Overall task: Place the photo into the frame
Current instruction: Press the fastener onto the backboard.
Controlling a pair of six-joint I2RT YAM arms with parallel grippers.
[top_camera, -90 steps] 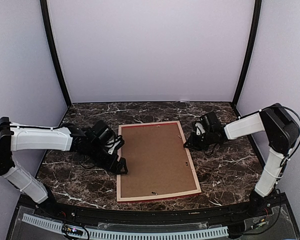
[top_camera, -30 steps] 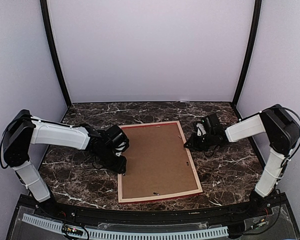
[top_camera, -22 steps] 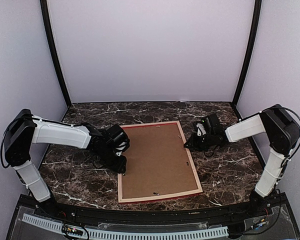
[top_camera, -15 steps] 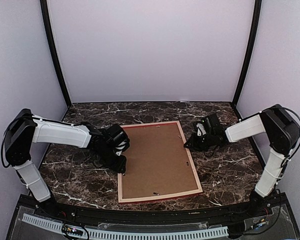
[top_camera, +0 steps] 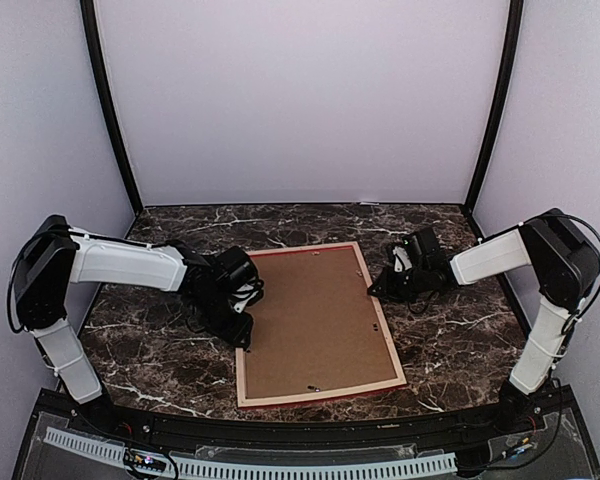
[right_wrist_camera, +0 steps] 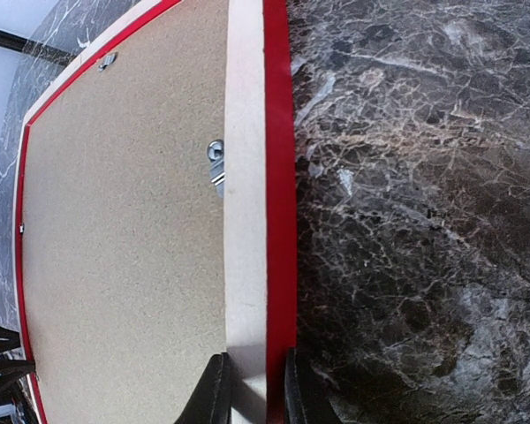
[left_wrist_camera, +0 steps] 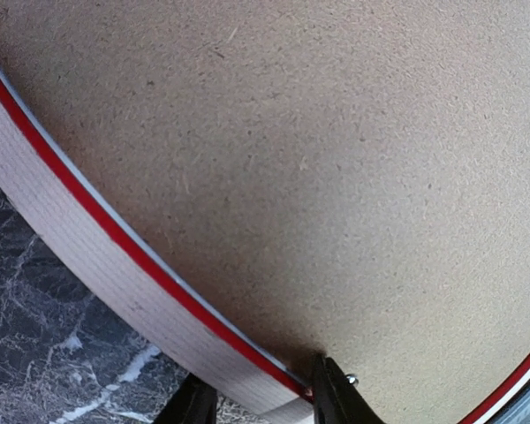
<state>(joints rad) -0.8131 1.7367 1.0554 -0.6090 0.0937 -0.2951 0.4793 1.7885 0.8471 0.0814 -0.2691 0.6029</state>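
On the dark marble tabletop point(top_camera: 450, 340) — pale walls point(top_camera: 300, 100) around — right gripper clamps the frame, left gripper point(left_wrist_camera: 261, 396) is around its left rail, grip unclear.

The frame point(right_wrist_camera: 246, 265) shows a pale wood-coloured back rail with a bright red inner edge. The backing board point(top_camera: 315, 315) is plain brown, finely speckled. The table point(top_camera: 450, 340) is dark brown-black marble, veined white. The walls point(top_camera: 300, 100) are plain pale lilac-grey.

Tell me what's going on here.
The frame lies face down on the table, with the brown backing board in it. The right gripper pinches its right rail. The left gripper straddles the left rail, grip unclear. The photo is not in view.
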